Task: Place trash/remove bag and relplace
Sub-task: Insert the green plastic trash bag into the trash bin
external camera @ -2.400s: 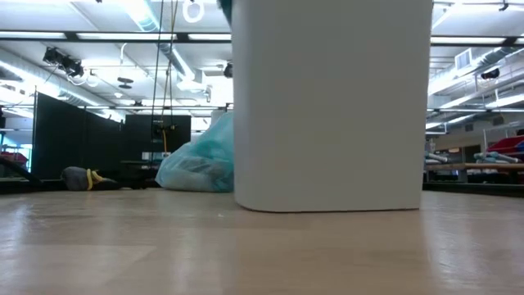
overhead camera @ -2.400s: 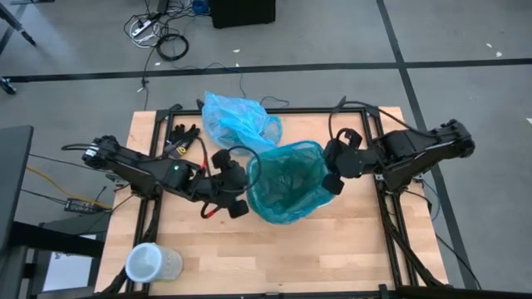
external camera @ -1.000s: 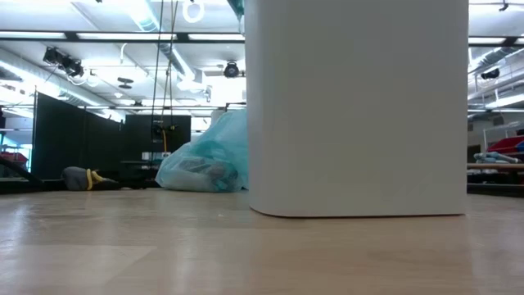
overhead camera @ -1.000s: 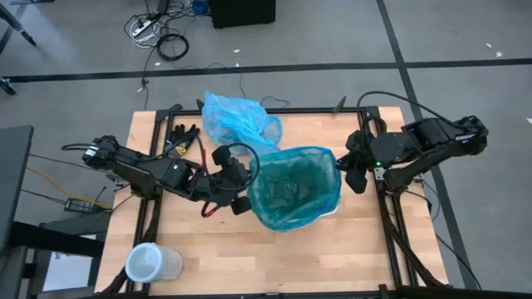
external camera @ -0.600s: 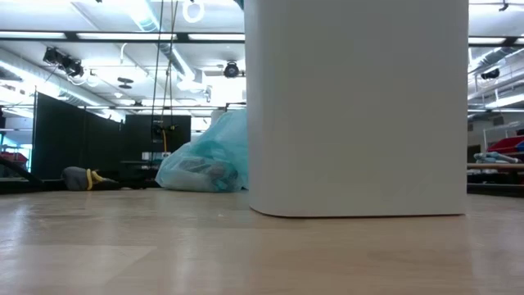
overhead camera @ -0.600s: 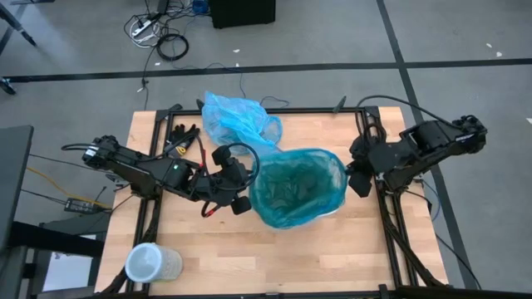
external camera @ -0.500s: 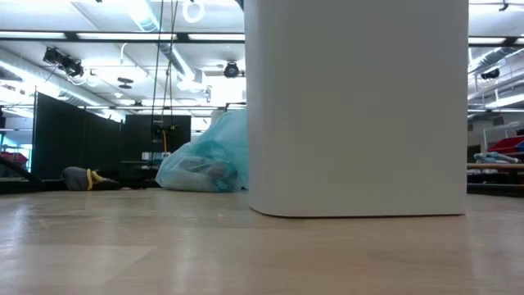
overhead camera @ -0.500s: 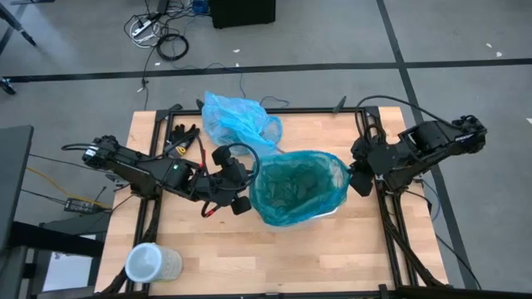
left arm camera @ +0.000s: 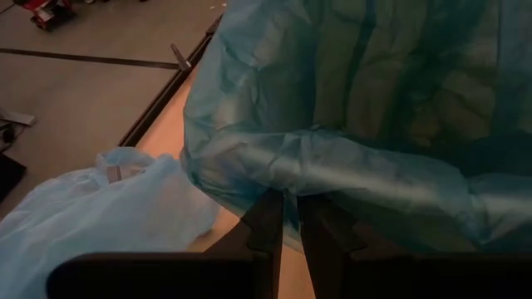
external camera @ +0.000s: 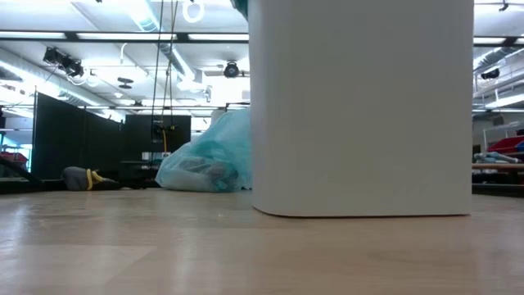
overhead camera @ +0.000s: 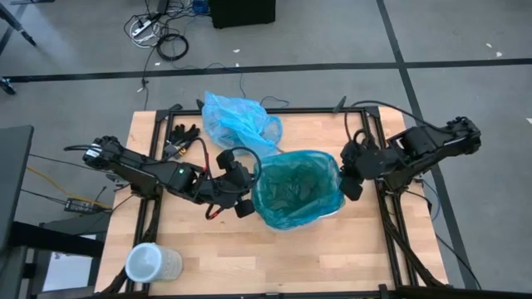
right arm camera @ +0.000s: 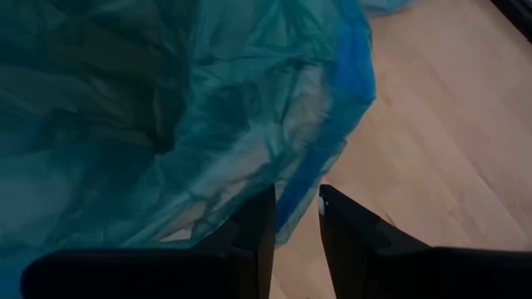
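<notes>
Table [overhead camera: 349, 257] overhead shows teal liner [overhead camera: 295, 189]; low view, white bin [external camera: 360, 106]

A wooden table [overhead camera: 332, 257] carries a white bin [external camera: 360, 106] at centre, a light-blue bag [overhead camera: 237, 119] at twelve o'clock, black gloves [overhead camera: 181, 133] at ten, a clear tub [overhead camera: 150, 263] at seven.

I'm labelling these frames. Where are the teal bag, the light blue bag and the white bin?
teal bag [overhead camera: 295, 189]: high view, inside of its open mouth.
light blue bag [overhead camera: 237, 118]: high view, middle of the crumpled heap.
white bin [external camera: 360, 106]: low view, middle of its front wall.
</notes>
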Robot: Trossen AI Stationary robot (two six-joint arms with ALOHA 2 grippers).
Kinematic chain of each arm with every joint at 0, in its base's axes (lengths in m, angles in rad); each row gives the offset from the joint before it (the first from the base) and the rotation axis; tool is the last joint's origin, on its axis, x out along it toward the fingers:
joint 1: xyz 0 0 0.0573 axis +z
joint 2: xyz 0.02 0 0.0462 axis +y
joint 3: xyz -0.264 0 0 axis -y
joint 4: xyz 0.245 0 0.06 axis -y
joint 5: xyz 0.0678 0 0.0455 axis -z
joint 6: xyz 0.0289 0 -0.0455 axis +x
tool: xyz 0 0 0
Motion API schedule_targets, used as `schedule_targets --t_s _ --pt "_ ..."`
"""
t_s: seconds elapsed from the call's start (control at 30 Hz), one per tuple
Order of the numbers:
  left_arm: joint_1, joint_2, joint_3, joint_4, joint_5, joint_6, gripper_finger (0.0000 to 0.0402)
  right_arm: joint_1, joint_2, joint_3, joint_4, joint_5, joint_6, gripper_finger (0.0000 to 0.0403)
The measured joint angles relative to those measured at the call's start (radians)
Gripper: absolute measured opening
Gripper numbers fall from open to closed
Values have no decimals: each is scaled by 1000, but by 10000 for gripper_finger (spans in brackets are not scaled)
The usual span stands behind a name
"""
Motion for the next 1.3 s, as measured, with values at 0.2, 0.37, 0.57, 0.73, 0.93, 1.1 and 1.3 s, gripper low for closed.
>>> schedule_targets --t_s 0.2,0.37,0.57,0.73,0.93,1.1,1.3 --pt "0 0 0 2 1 1 51 17 33 0 -19 1 5 84" --pt "0 0 0 5 3 1 51 39 36 0 -17 3 17 84" --pt "0 0 0 10 3 3 51 58 21 0 -28 8 23 84" --pt "0 0 0 10 2 6 51 75 20 0 -104 19 76 92" --pt "0 0 0 9 2 10 51 108 -15 0 -55 36 72 103" --pt "0 0 0 9 -2 26 51 149 -29 0 -71 25 109 103" --pt "0 0 0 9 -5 29 51 192 -74 0 -73 95 137 103"
